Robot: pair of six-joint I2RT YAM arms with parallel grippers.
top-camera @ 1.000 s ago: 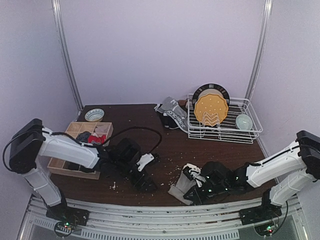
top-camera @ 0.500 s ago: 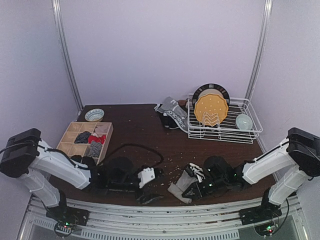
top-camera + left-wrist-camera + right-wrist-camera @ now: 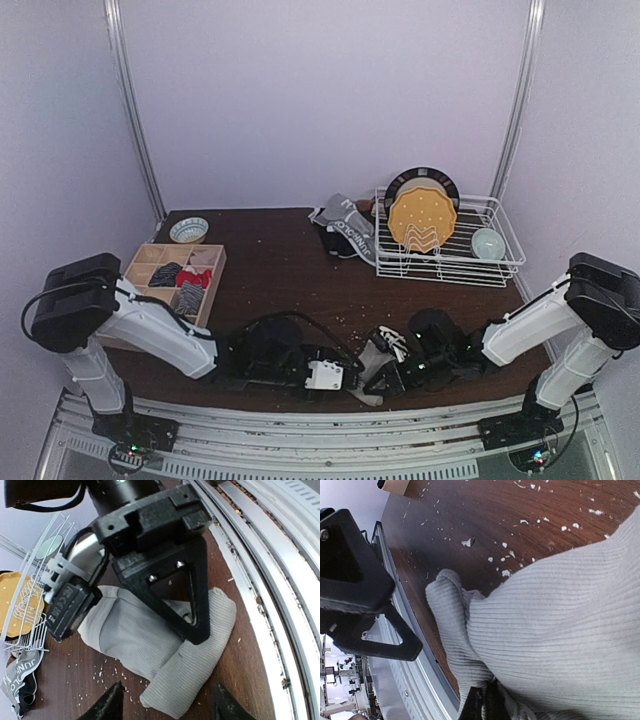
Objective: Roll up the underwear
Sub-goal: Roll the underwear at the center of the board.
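While the right claw [image 3: 482, 703] pinches grey underwear [image 3: 135, 640], the left claw [image 3: 167, 692] gapes empty; a far waistband [image 3: 17, 680] begins "JUN".

Grey ribbed underwear [image 3: 150, 645] lies folded on the brown table [image 3: 65, 680], close to the near rail [image 3: 280, 615]. The right gripper [image 3: 196, 630] has its black tip down on the cloth. The left gripper [image 3: 167, 705] holds its fingers spread either side of the cloth's left end.
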